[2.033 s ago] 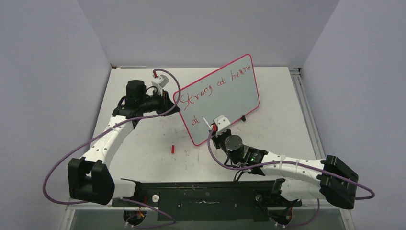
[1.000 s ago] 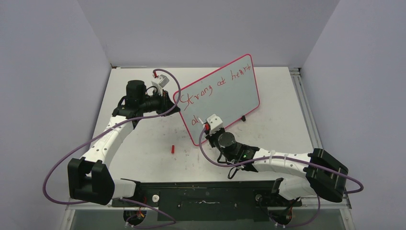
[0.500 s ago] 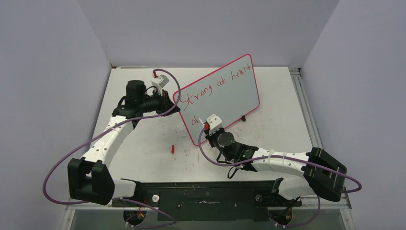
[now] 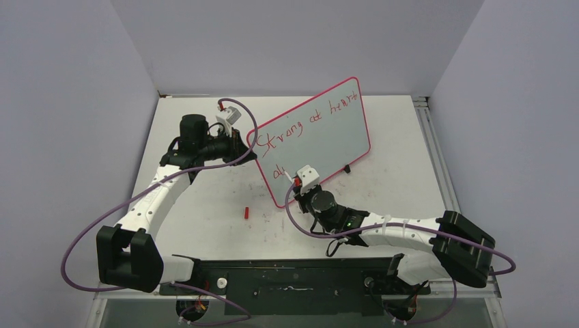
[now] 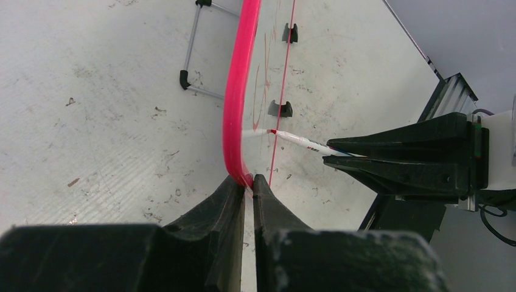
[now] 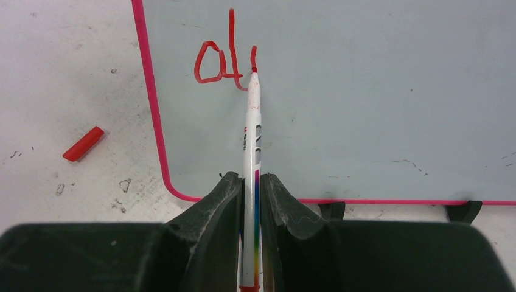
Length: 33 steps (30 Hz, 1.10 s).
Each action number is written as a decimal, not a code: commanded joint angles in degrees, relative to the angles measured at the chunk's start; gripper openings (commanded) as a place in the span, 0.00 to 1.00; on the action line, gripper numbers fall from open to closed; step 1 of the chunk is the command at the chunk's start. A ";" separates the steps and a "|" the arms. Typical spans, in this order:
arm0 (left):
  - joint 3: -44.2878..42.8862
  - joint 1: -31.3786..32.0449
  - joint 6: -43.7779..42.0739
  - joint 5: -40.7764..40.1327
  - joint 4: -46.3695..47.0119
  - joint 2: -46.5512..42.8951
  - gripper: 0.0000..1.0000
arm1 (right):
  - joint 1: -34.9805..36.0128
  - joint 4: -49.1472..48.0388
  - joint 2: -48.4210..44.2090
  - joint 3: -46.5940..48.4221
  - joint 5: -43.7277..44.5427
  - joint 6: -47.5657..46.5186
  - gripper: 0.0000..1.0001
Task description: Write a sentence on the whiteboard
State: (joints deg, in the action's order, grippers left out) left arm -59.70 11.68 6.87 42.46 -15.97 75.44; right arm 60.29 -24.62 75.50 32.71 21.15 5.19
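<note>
Right wrist: glossy whiteboard (image 6: 365, 91) (pink-rimmed); slim marker (image 6: 252, 121)

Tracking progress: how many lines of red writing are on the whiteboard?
2. "Strong at heart" runs across the whiteboard's upper part; a second line, barely begun, sits lower left at the right gripper's marker tip.
</note>
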 commanded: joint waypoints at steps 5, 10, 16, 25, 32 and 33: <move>-0.25 0.08 -0.11 1.40 2.71 -2.19 0.00 | -0.44 -1.69 -1.62 -0.76 0.57 1.37 0.05; -0.24 0.04 -0.11 1.35 2.81 -2.20 0.00 | -0.44 -1.81 -0.93 0.66 1.08 0.42 0.05; -0.28 0.05 -0.11 1.35 2.78 -2.20 0.00 | -0.69 -2.34 -0.02 2.76 1.75 -1.19 0.05; -0.25 0.09 -0.11 1.31 2.81 -2.17 0.00 | -1.57 -2.26 0.37 4.38 1.73 -2.73 0.05; -0.17 0.09 -0.11 1.44 2.79 -2.18 0.00 | -1.81 -2.27 0.38 2.89 1.11 -1.32 0.05; -0.15 0.09 -0.11 1.42 2.81 -2.15 0.00 | -1.76 -2.22 0.29 2.56 0.98 -1.06 0.05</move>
State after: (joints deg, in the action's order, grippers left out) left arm -59.48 11.68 6.90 42.46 -15.64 75.33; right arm 58.89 -24.77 75.53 34.83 21.85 3.36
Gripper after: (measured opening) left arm 0.070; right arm 0.159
